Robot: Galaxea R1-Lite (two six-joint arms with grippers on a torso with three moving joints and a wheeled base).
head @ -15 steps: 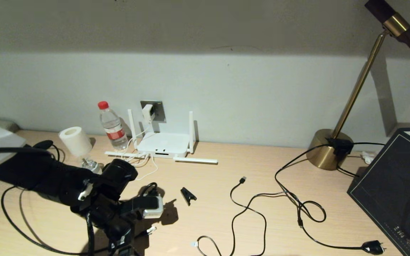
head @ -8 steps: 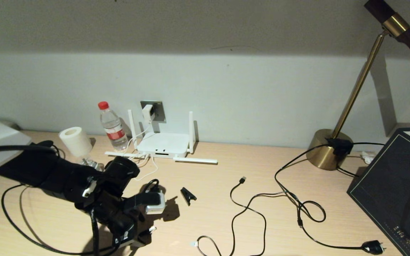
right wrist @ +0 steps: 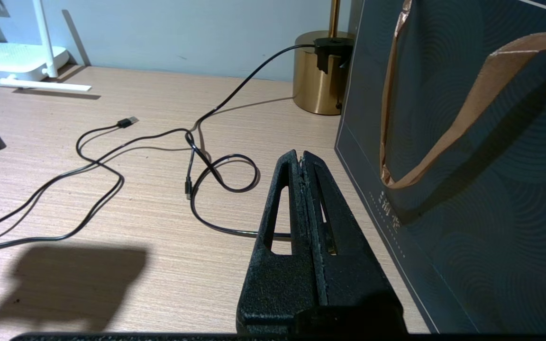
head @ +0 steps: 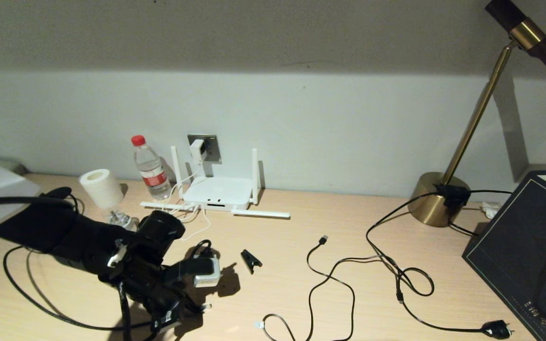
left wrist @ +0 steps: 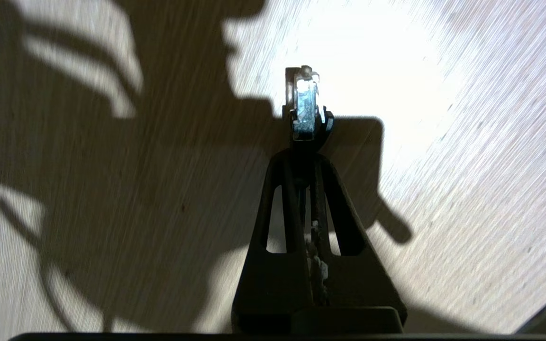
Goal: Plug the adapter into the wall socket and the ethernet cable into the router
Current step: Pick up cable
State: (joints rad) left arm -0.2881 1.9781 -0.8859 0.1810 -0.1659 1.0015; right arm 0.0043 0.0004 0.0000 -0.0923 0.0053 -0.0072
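- The adapter (head: 197, 148) already sits in the wall socket (head: 211, 146) at the back of the bench (head: 301, 265), its thin white cord dropping to the router (head: 217, 192) just below, so that half of the job looks done.
- The router lies flat against the wall with two antennas upright and two lying on the bench; its dark ports face forward, and I can't make out an ethernet plug in any of them.
- The left gripper (left wrist: 307, 127) is down low near the front left of the bench, its fingers (left wrist: 326, 124) pinched nearly together on the clear connector tip of the ethernet cable (left wrist: 304, 97); the tip pokes out just past the fingertips (bright in the lamp light).
- The rest of that thick black cable loops across the bench behind and under the left arm.
- The right gripper (right wrist: 302, 161) is parked off to the right beside a dark gift bag (right wrist: 467, 142), fingers pressed together on nothing.
- A thinner USB cable (head: 323, 240) and a small black clip (head: 250, 259) lie loose in the middle of the bench, no part of this job.
- What is left, to my eye: carry the connector back to the router, line it up with a port and push it home. The grip seems secure, though the cable's drag could twist the tip on the way.
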